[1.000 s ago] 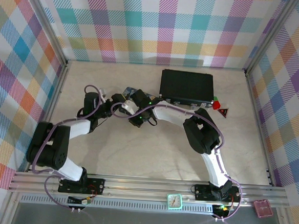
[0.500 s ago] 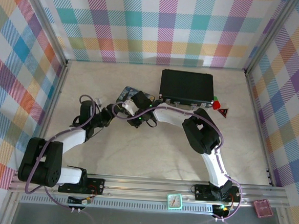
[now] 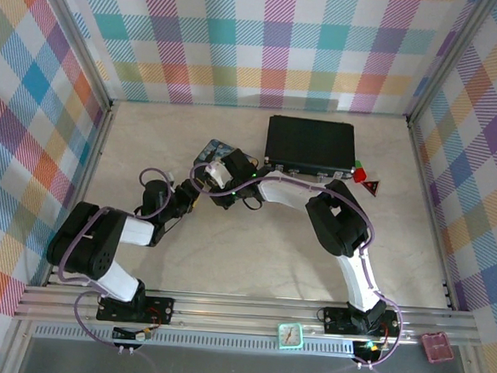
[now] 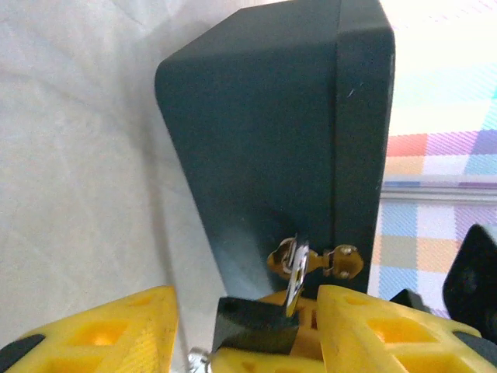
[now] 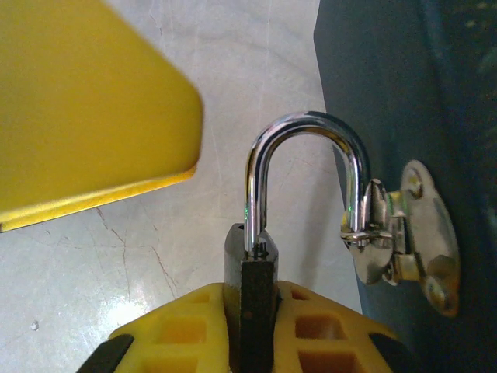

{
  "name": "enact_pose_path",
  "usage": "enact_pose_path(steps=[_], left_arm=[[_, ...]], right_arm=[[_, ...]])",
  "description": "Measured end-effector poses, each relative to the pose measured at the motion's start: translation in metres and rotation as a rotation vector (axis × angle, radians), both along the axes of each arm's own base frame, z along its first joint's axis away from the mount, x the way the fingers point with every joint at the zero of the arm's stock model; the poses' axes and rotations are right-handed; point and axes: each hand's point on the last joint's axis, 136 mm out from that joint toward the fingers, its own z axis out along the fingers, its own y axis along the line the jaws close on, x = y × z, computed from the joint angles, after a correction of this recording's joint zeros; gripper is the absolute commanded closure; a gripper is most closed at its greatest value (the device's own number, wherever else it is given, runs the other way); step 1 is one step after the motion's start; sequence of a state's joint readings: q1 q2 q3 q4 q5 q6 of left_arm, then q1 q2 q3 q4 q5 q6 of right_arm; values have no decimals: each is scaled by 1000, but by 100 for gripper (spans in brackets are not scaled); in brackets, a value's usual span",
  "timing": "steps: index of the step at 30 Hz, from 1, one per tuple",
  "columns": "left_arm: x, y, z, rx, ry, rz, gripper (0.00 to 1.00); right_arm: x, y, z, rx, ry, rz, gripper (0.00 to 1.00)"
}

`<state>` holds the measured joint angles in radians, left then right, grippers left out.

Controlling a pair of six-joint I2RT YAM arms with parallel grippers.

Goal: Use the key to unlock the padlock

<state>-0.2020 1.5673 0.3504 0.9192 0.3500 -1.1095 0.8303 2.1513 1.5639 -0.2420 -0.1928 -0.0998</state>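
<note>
The padlock (image 5: 250, 264), dark-bodied with a silvery shackle (image 5: 304, 128), is gripped by the body in my right gripper (image 5: 256, 299), which is shut on it. The shackle hooks through the brass hasp (image 5: 396, 233) on the dark blue tin (image 5: 419, 85). In the left wrist view the lock body (image 4: 256, 326) sits between the spread fingers of my open left gripper (image 4: 247, 295), touching neither. A small silvery bit (image 4: 198, 359) peeks out below the body; I cannot tell if it is the key. From above, the left gripper (image 3: 188, 192) meets the right gripper (image 3: 219, 178) beside the tin (image 3: 210, 151).
A black case (image 3: 311, 144) lies to the right of the tin, with red-and-green pieces (image 3: 364, 176) at its right end. A small clock (image 3: 289, 334) and a pink item (image 3: 435, 346) sit on the front rail. A left finger (image 5: 85, 109) looms over the lock.
The left arm pulled back and folded lower, then brought its gripper in again toward the lock. The right gripper shifted slightly up and left with the padlock.
</note>
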Motion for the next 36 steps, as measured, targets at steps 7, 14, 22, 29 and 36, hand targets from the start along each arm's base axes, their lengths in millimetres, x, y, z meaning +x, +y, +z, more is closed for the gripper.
enact_pose_path(steps=[7,14,22,29,36], left_arm=[[16,-10,-4,-74,-56,1,68],[23,-19,-3,-106,-91,-13,62],[21,-24,-3,-113,-88,-34,68],[30,-31,0,-116,-119,-66,81],[32,-32,0,-85,-142,-76,97]], right_arm=[[4,-3,0,3,7,-15,100],[10,-9,-1,3,13,-29,100],[8,-7,0,8,17,-25,100],[7,-8,-1,8,25,-22,100],[6,-7,0,12,29,-20,83]])
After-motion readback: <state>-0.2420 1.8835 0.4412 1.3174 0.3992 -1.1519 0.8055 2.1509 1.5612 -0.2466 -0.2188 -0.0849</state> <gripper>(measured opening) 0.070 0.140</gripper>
